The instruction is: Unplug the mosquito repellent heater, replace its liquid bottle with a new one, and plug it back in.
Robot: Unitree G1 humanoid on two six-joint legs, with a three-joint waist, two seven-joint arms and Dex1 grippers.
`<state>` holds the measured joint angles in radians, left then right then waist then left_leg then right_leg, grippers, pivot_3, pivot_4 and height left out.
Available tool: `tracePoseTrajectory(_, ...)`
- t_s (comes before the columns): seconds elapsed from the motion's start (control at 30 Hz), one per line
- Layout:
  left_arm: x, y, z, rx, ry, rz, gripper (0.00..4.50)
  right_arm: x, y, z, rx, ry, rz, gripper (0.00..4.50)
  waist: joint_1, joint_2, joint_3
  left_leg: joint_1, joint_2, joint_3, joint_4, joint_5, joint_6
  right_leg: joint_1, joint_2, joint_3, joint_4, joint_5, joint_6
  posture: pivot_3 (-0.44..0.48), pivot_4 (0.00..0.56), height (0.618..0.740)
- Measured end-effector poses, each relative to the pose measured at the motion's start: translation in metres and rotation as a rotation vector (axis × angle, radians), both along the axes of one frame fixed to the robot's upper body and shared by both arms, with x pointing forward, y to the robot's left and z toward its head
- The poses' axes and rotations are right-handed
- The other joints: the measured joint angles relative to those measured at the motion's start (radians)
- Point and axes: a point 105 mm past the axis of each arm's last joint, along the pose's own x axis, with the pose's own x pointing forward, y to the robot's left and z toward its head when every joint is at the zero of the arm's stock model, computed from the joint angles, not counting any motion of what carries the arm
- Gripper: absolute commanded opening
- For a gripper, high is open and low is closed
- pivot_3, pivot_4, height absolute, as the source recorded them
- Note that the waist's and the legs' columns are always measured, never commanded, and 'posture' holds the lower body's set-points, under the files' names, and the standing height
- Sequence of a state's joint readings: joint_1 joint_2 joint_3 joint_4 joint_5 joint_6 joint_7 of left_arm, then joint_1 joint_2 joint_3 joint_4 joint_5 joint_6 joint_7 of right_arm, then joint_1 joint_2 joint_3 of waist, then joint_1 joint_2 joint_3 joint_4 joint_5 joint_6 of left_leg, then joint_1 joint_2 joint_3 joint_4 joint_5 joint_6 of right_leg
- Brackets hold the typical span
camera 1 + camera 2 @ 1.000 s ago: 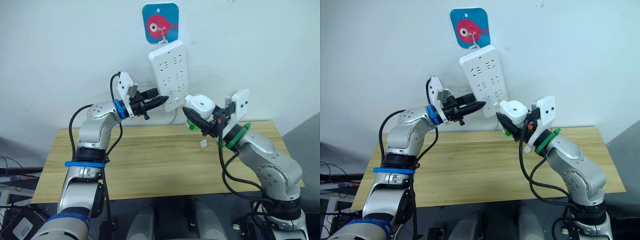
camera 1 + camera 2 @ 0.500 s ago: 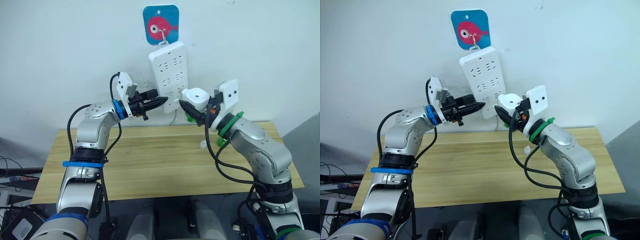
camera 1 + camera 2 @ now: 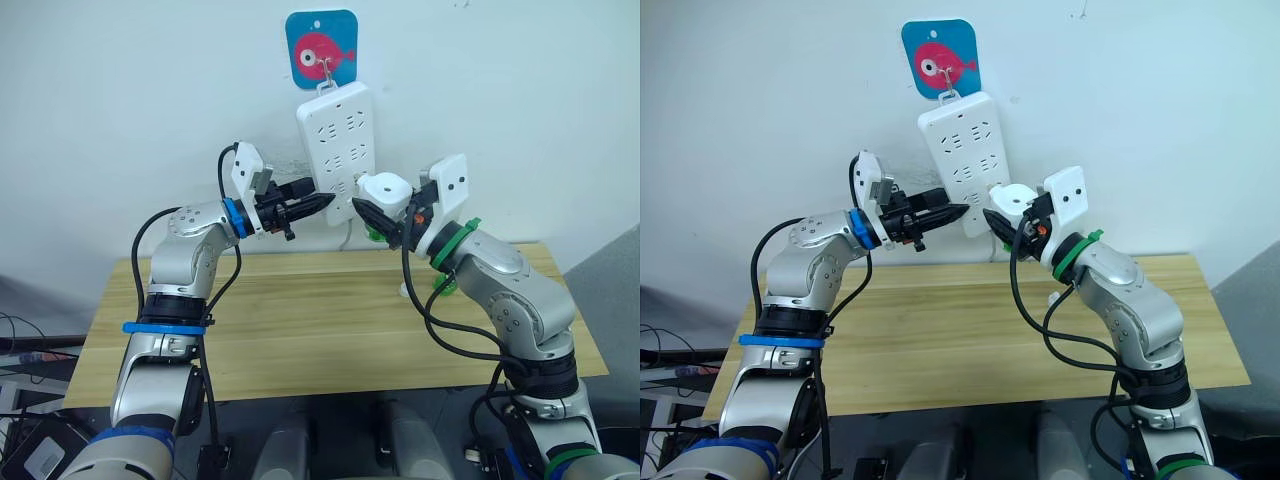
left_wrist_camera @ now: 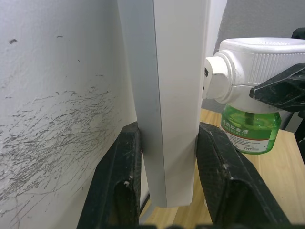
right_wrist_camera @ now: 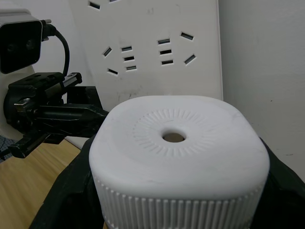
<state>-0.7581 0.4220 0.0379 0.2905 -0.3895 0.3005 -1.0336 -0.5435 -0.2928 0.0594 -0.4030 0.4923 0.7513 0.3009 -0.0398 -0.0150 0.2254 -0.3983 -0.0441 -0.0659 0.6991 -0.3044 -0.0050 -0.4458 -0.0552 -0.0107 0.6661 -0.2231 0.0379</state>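
Observation:
The mosquito repellent heater (image 3: 386, 188) is a white rounded unit with a green liquid bottle (image 4: 248, 130) fixed under it. My right gripper (image 3: 381, 213) is shut on the heater and holds it in the air at the lower right of the white power strip (image 3: 337, 125) on the wall. In the left wrist view the heater's plug end (image 4: 214, 78) sits right at the strip's face; whether the prongs are in a socket is hidden. My left gripper (image 3: 318, 203) is shut on the strip's lower left edge, one finger (image 4: 116, 179) on each side.
The strip hangs from a hook on a blue plate with a red fish (image 3: 321, 48). Below is a wooden table (image 3: 290, 325). A small white item (image 3: 405, 290) lies on it near my right arm, and a green item (image 3: 444, 285) shows partly behind that arm.
My right gripper has carried the heater to the left, from beside the strip's lower corner to right against its lower sockets. The left gripper has kept its hold on the strip.

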Motion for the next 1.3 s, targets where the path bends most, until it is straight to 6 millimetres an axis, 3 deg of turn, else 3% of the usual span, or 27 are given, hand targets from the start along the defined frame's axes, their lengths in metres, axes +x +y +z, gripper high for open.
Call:
tracePoseTrajectory(0.33, -0.0001, -0.0002, 0.0, 0.001, -0.001, -0.001, 1.3, -0.0002, -0.0046, -0.0098, -0.028, 0.04, -0.004, 3.03, 0.0, 0.0, 0.0, 0.0, 0.0, 0.0, 0.0, 0.0, 0.0, 0.0, 0.0, 0.0, 0.0, 0.0, 0.0, -0.067, 0.175, 0.74)
tracePoseTrajectory(1.3, 0.0007, 0.0025, -0.0001, 0.016, -0.007, 0.011, 1.3, 0.0033, -0.0029, -0.0018, 0.031, 0.027, -0.01, 3.03, 0.0, 0.0, 0.0, 0.0, 0.0, 0.0, 0.0, 0.0, 0.0, 0.0, 0.0, 0.0, 0.0, 0.0, 0.0, -0.061, 0.182, 0.74)
